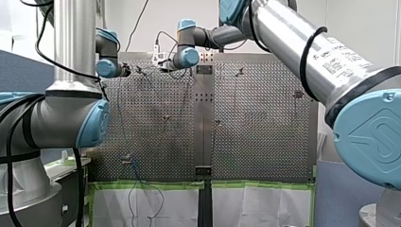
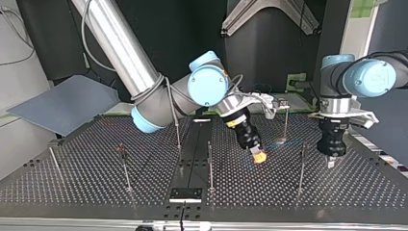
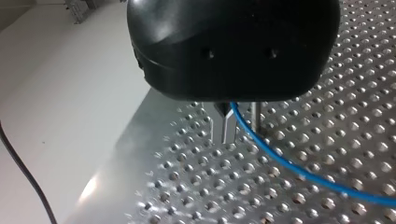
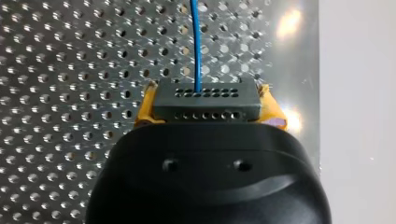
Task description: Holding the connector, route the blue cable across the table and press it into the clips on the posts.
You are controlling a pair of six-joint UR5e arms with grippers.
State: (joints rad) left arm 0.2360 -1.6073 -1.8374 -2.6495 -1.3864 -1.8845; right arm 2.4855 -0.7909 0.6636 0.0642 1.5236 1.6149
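Jaws of right gripper (image 4: 207,108) clamp grey connector (image 4: 205,97) between yellow pads (image 4: 145,108); blue cable (image 4: 196,46) leads ahead over perforated table (image 4: 70,70). Left gripper (image 3: 239,134) low over table, cable passing under it; jaw state unclear.

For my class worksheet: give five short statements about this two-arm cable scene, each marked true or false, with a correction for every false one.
1. My right gripper has its jaws shut on the grey connector. True.
2. The cable leaving the connector is red. False: it is blue.
3. The posts lie flat on the table. False: they stand upright.
4. In the left wrist view, the blue cable passes close by my left gripper. True.
5. The right gripper's pads are yellow. True.
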